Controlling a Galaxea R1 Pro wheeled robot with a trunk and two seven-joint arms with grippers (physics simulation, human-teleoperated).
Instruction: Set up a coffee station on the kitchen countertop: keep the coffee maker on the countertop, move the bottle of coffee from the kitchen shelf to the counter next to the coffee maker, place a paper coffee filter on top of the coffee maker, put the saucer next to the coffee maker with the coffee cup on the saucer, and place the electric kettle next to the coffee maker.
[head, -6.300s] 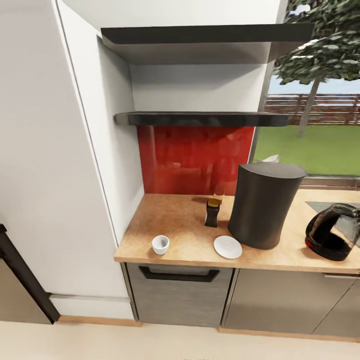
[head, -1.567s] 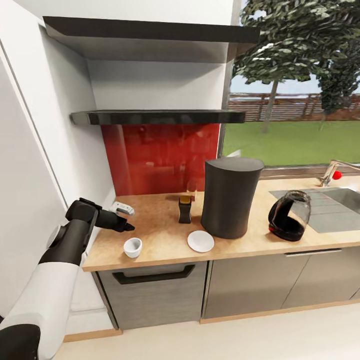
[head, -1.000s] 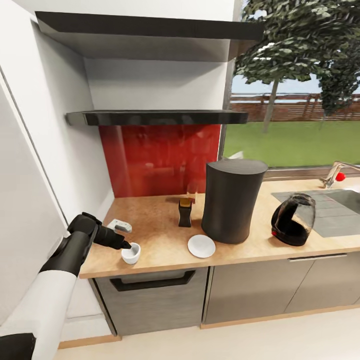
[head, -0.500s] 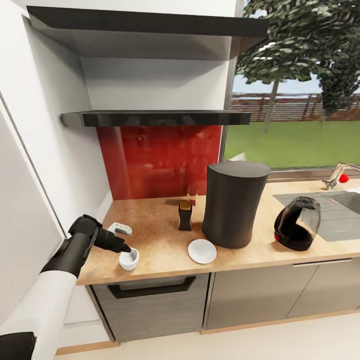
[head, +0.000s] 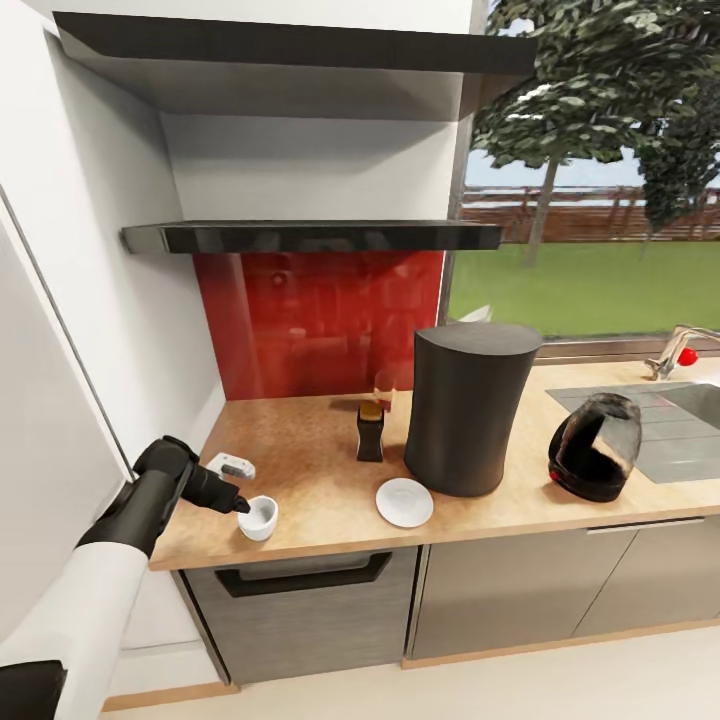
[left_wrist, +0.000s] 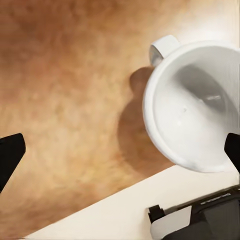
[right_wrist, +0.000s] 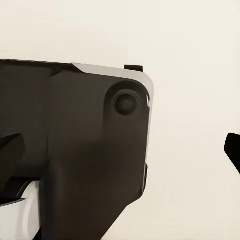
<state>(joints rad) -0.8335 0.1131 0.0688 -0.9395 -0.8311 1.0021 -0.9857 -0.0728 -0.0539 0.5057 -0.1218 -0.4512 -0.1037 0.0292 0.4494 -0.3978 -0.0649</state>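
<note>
Head view: the kitchen countertop carries the coffee maker, with the electric kettle well apart beside it, then the saucer, the bottle of coffee and the coffee cup. The left gripper, jaws wide, hovers at the cup's rim.

Place: I see a home kitchen | counter of tan wood look over grey cabinet fronts | red backsplash under dark wall shelf | sink with tap | window to garden with tree
</note>
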